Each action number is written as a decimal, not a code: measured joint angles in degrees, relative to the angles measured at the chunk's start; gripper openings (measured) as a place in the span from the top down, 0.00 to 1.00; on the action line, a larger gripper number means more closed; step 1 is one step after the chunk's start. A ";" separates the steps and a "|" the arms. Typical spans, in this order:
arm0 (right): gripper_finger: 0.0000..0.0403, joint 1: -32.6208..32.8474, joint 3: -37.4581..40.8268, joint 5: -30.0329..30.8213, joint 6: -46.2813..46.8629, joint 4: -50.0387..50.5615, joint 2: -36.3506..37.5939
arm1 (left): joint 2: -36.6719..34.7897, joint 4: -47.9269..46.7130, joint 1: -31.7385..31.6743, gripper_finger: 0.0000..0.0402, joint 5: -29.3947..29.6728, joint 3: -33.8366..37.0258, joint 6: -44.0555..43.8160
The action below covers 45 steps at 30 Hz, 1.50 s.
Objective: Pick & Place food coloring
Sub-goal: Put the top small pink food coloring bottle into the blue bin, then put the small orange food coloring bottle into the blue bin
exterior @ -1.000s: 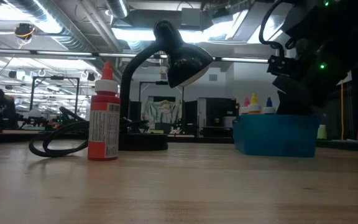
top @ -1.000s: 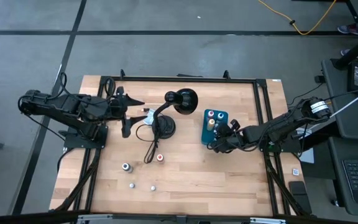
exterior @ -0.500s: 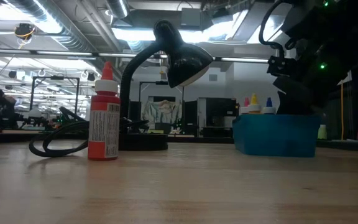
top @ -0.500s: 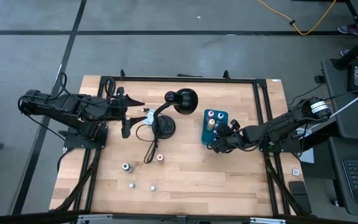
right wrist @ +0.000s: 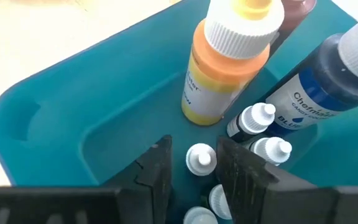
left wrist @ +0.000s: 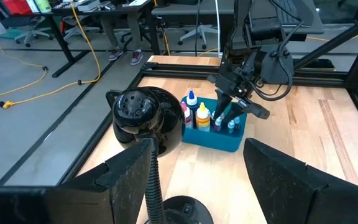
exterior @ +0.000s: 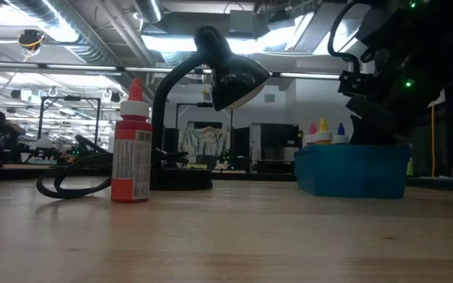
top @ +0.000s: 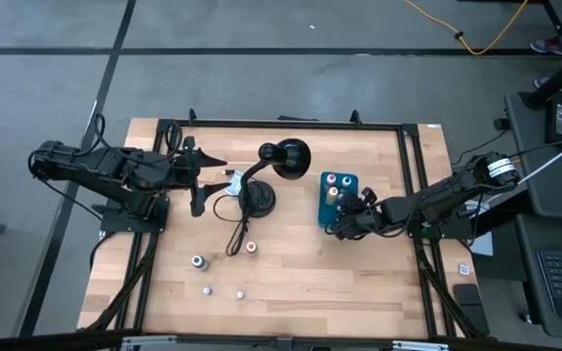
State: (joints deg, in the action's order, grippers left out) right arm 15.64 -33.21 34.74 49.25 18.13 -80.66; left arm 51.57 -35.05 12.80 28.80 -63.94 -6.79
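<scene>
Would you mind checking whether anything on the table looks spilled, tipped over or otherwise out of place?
Nothing looks spilled or damaged. The bottles in the teal box stand upright, as does the red bottle by the lamp. Four bottles sit scattered on the bare wood near the front edge, for example one at. The right claw straddles a small white-capped bottle inside the box.

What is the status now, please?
Right gripper inside teal box, fingers astride a small bottle. Left gripper open, waiting near lamp. Four bottles remain on table.
</scene>
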 joint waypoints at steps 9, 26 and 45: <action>0.68 0.00 -1.89 1.65 -1.54 1.07 0.00 | 0.00 -0.01 0.00 0.38 -0.01 0.00 -0.01; 0.65 0.25 -14.45 5.25 -6.06 19.49 0.09 | 0.27 -14.56 1.12 0.37 2.23 0.00 -16.06; 0.43 8.34 -31.73 1.09 -13.89 28.03 0.09 | 17.85 -20.87 21.15 0.38 12.03 0.00 -47.02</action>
State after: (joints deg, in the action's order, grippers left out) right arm 23.98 -64.94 35.83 35.37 46.15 -80.58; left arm 69.42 -55.92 33.95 40.83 -63.94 -53.81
